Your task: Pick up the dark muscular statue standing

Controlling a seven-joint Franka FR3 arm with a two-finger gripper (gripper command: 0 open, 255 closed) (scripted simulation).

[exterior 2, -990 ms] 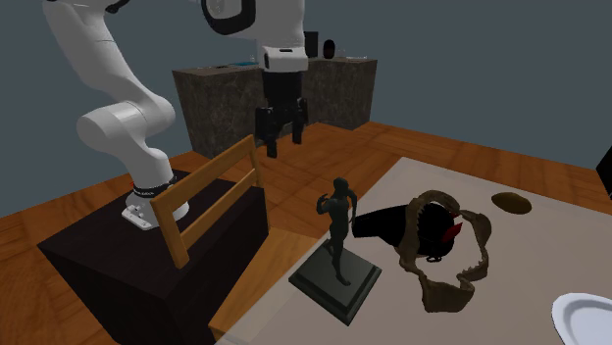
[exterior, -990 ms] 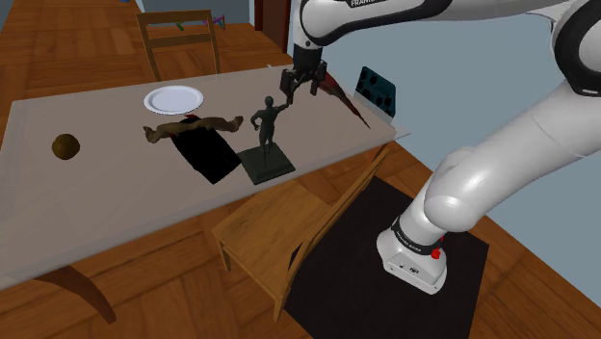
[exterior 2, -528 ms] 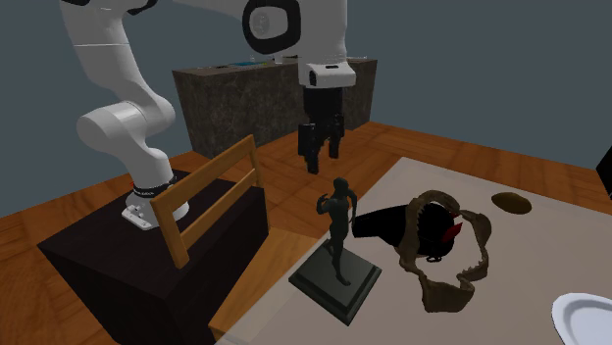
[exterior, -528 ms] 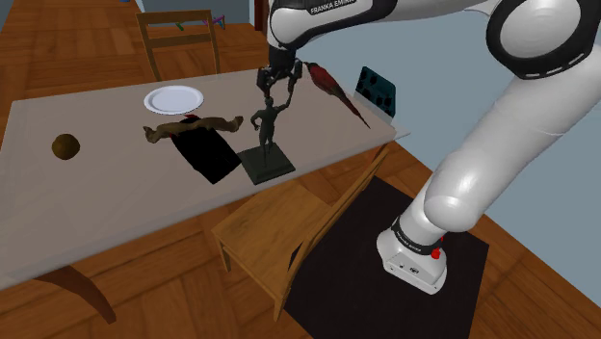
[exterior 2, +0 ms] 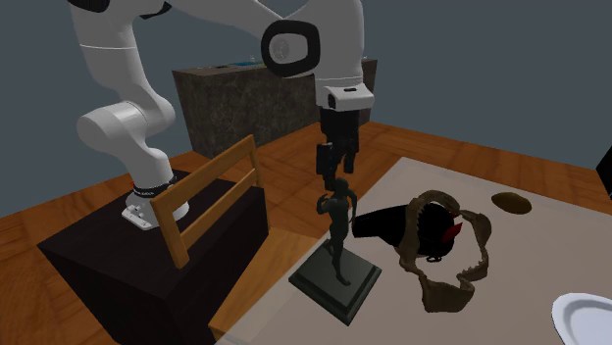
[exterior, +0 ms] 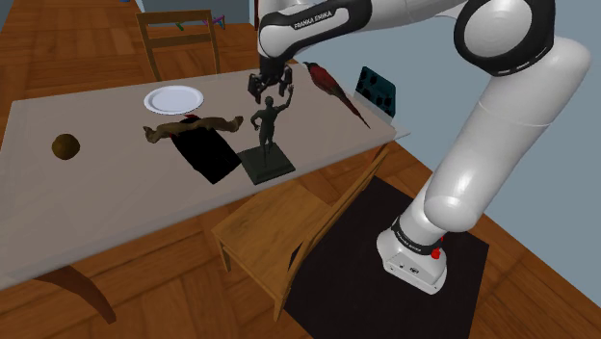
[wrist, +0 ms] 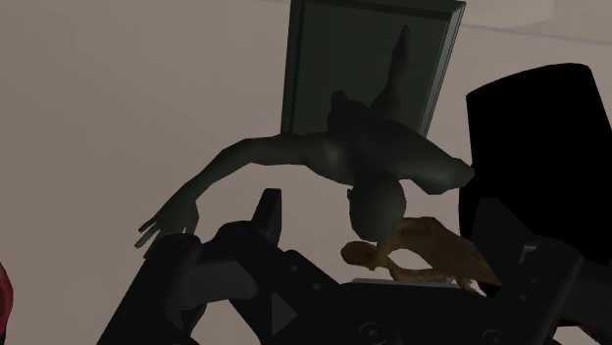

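The dark muscular statue [exterior: 267, 131] stands upright on its square dark base [exterior: 268, 163] near the table's front edge. My black gripper [exterior: 271, 90] hangs directly over its head and is open, fingers pointing down. In the second exterior view the gripper [exterior 2: 333, 169] sits just above the statue [exterior 2: 338, 230], its fingertips level with the head. In the wrist view I look down on the statue [wrist: 338, 152] and its base [wrist: 378, 59]. Its head lies between my spread fingers [wrist: 267, 218], and the gripper [wrist: 402, 201] is not clasping it.
A black object [exterior: 205, 151] and a brown jaw-shaped piece [exterior: 193, 125] lie close beside the statue. A white plate [exterior: 174, 98], a brown ball [exterior: 65, 144] and a red bird-like thing [exterior: 332, 87] share the table [exterior: 87, 207]. A wooden chair [exterior: 279, 231] stands against the front edge.
The gripper has travelled toward the shoulder view's left and come down, from beside the red thing to right above the statue's head. It has stayed open. The statue has not moved.
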